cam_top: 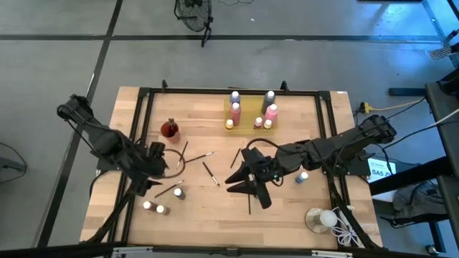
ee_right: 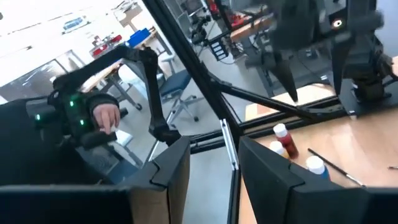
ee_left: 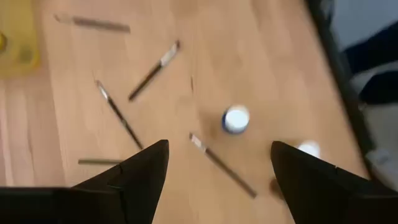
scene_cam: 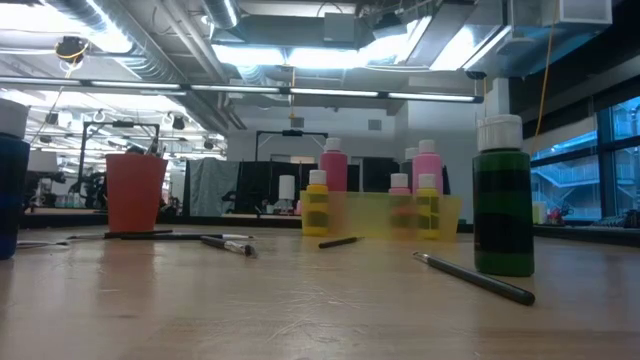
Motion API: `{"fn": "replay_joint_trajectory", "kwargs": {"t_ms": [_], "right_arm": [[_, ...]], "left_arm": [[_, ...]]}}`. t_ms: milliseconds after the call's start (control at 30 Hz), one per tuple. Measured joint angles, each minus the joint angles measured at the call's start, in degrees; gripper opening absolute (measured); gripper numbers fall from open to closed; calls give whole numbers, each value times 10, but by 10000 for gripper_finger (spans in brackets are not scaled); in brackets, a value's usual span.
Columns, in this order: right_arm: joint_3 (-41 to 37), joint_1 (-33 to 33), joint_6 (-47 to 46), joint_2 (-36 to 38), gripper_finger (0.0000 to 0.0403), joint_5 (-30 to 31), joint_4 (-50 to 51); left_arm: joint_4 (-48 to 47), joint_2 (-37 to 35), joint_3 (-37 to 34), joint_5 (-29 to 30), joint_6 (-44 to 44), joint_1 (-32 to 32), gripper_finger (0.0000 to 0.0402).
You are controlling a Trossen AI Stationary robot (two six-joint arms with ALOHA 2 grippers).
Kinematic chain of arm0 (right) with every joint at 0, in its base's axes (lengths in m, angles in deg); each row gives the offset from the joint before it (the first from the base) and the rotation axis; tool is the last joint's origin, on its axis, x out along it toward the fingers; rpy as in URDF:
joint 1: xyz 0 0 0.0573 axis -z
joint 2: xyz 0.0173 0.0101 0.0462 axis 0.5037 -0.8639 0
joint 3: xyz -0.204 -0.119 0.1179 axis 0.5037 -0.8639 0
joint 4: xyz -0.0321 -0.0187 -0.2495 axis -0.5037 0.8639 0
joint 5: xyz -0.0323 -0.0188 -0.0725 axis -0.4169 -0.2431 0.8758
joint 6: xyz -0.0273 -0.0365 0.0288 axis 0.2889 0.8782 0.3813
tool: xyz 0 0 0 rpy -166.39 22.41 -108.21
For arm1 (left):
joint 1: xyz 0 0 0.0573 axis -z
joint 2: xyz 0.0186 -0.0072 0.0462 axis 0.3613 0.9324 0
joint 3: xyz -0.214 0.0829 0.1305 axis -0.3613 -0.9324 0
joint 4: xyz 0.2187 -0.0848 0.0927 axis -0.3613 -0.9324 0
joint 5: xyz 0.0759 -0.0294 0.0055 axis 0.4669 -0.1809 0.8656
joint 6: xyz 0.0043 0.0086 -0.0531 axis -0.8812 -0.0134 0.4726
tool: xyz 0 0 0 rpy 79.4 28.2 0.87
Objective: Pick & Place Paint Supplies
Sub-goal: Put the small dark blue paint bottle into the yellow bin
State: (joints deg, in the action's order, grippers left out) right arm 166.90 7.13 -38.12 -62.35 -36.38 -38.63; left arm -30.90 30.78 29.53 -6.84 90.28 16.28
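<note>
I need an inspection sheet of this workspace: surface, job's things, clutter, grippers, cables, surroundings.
Surface: wooden table, dark frame.
Job's things: paint bottles grouped on yellow tray; loose brushes mid-table; small bottles near front left.
Clutter: red cup; clear dish with white ball.
Grippers: left gripper open, empty, above the brushes; right gripper empty, fingers apart.
Cables: white cord beside dish.
Surroundings: a person's hand in right wrist view.

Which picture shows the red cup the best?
The low view: the red cup stands upright there, seen whole from the side on the table. The high view shows it only from above, small, near the table's back left. Neither wrist view shows it.
</note>
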Motion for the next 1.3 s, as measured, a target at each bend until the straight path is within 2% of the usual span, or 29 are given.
{"fn": "replay_joint_trajectory", "kwargs": {"t_ms": [200,767,1100,1300], "right_arm": [[0,-5,-2,-1,140,16,-15],[0,-5,-15,-1,140,16,-47],[0,-5,-26,-1,140,15,-58],[0,-5,-27,-1,140,15,-59]], "left_arm": [[35,0,-80,-11,0,1,279],[233,0,-246,-31,-15,1,279],[348,-1,-314,-48,-20,1,279],[377,0,-340,-63,-15,1,279]]}}
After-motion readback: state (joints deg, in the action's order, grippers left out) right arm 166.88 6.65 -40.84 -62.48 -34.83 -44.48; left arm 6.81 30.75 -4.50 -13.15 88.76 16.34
